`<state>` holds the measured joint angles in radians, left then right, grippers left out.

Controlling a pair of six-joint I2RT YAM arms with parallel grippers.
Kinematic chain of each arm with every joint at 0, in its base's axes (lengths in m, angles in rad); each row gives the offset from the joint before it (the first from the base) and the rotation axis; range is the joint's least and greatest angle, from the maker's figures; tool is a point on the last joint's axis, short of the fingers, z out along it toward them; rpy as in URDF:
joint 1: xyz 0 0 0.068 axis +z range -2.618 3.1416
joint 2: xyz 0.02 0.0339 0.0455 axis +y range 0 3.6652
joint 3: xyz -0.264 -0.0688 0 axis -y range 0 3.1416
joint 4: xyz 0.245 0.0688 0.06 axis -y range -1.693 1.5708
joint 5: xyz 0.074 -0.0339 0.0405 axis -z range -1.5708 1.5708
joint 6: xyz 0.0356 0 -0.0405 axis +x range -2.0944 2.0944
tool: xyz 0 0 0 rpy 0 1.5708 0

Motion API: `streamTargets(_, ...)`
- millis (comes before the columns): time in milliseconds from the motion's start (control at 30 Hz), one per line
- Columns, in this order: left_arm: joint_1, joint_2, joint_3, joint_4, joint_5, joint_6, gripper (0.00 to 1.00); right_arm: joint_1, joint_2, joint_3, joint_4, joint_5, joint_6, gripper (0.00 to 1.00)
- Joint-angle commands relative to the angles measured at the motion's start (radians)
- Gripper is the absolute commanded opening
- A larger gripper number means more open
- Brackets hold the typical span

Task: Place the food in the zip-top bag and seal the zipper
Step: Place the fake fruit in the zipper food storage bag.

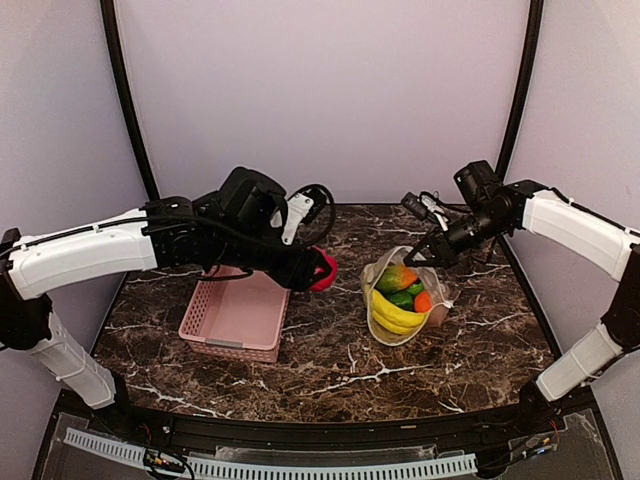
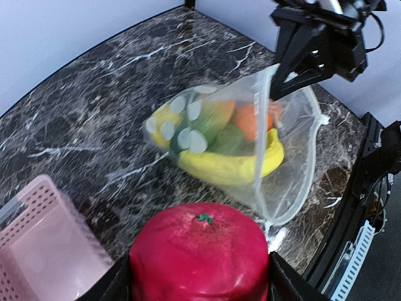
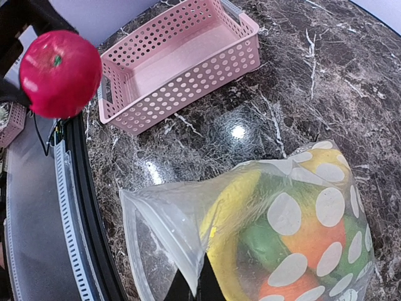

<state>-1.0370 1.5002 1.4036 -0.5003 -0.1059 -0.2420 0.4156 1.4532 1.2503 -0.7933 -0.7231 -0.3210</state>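
Observation:
My left gripper (image 1: pixel 318 272) is shut on a magenta-red piece of food (image 2: pixel 200 251), holding it above the table between the pink basket and the zip-top bag (image 1: pixel 405 295). The same piece (image 3: pixel 59 72) shows at the upper left of the right wrist view. The clear polka-dot bag (image 2: pixel 250 144) lies on the marble with its mouth open toward the front of the table. Inside are a yellow banana (image 1: pixel 392 312), green pieces (image 1: pixel 400 298) and an orange piece (image 1: pixel 422 301). My right gripper (image 3: pixel 200 285) is shut on the bag's upper edge by the zipper (image 3: pixel 158 241) and lifts it.
A pink slotted basket (image 1: pixel 235 315) stands on the table left of the bag, with nothing showing in it (image 3: pixel 182 63). The dark marble table (image 1: pixel 330 370) ends at a black rim along the front.

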Motion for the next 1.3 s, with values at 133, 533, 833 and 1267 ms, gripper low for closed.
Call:
streamTargets(133,-0.146,0.154,0.025,0.398,0.085,0.029,0.46,0.017,0.042,0.047,-0.05,-0.031,-0.005,0.0)
streamTargets(533,-0.207,0.347,0.042,0.612,0.103,0.082,0.43,0.023,0.068,0.053,-0.079,-0.012,-0.01,0.0)
streamTargets(833,-0.193,0.423,0.074,0.604,-0.135,0.016,0.43,0.025,0.051,0.064,-0.118,-0.001,-0.014,0.0)
streamTargets(1267,-0.138,0.592,0.193,0.631,-0.189,-0.159,0.4,0.024,0.058,0.085,-0.126,-0.045,0.02,0.0)
